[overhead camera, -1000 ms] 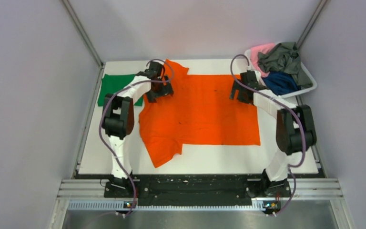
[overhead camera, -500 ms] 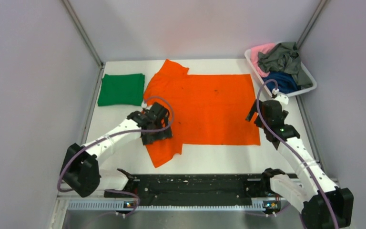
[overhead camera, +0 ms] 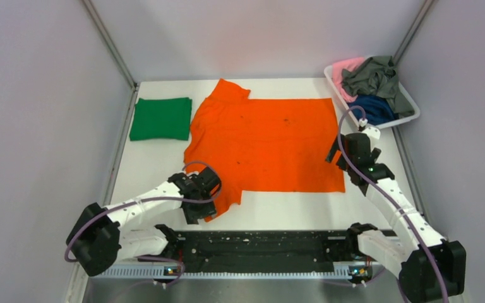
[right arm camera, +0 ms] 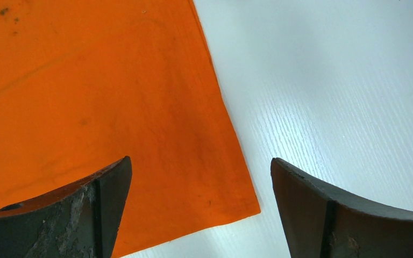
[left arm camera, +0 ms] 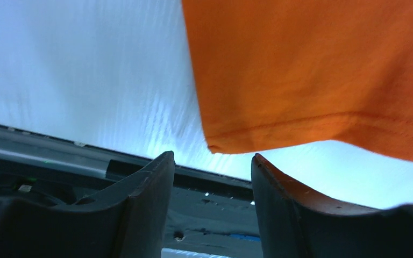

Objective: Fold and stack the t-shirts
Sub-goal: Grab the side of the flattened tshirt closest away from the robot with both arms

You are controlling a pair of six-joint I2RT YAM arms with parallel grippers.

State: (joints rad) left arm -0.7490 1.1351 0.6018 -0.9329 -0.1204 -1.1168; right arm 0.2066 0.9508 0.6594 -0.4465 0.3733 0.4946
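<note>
A bright orange t-shirt (overhead camera: 271, 142) lies spread flat on the white table, its near sleeve at the front left. My left gripper (overhead camera: 196, 208) is open and empty over that sleeve's corner (left arm camera: 215, 145). My right gripper (overhead camera: 344, 161) is open and empty above the shirt's near right corner (right arm camera: 244, 207). A folded green t-shirt (overhead camera: 161, 118) lies at the back left. A pink (overhead camera: 342, 67), a grey-green (overhead camera: 372, 76) and a navy blue t-shirt (overhead camera: 369, 108) are heaped in the basket.
The white plastic basket (overhead camera: 412, 107) stands at the back right corner. Grey walls close in the table on three sides. A black rail (overhead camera: 259, 243) with the arm bases runs along the near edge and shows in the left wrist view (left arm camera: 209, 215).
Both arms have drawn back from the shirt's far edge towards the near side. The left gripper has come down to the near sleeve. The right gripper has stayed near the shirt's right edge.
</note>
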